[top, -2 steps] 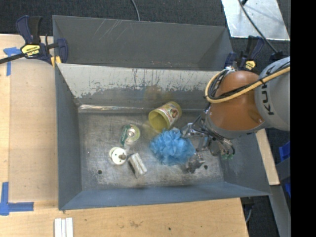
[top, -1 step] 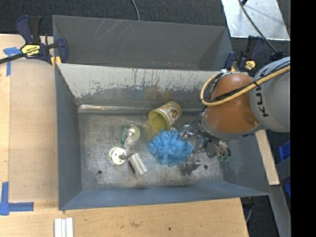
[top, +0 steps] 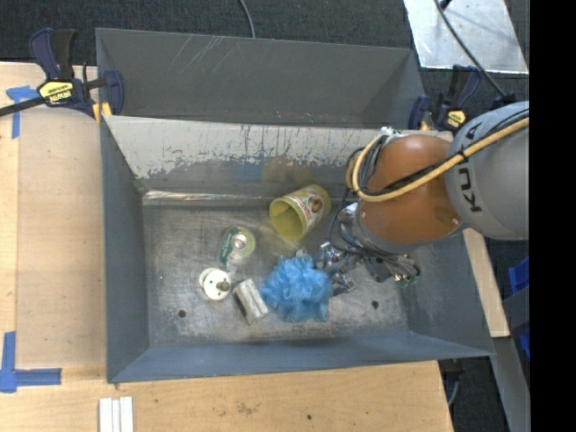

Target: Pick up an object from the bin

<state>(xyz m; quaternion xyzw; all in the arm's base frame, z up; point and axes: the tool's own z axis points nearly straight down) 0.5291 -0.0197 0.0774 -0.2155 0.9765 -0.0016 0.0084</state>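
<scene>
- Camera view: the grey bin [top: 121, 241] holds a yellow cup [top: 299, 212] tipped on its side near the back wall.
- A blue puff [top: 295, 288] lies toward the front wall.
- The gripper [top: 337, 270] sits low at the puff's right edge; I cannot tell whether it is apart or together.

On the grey casing of the robot arm [top: 493, 174], at the right side of the bin [top: 121, 268], large dark letters read "KU", set sideways, with the rest of the word out of sight. The yellow cup [top: 292, 216] lying on its side in the bin carries a round printed label near its base, but nothing on it can be read.
</scene>
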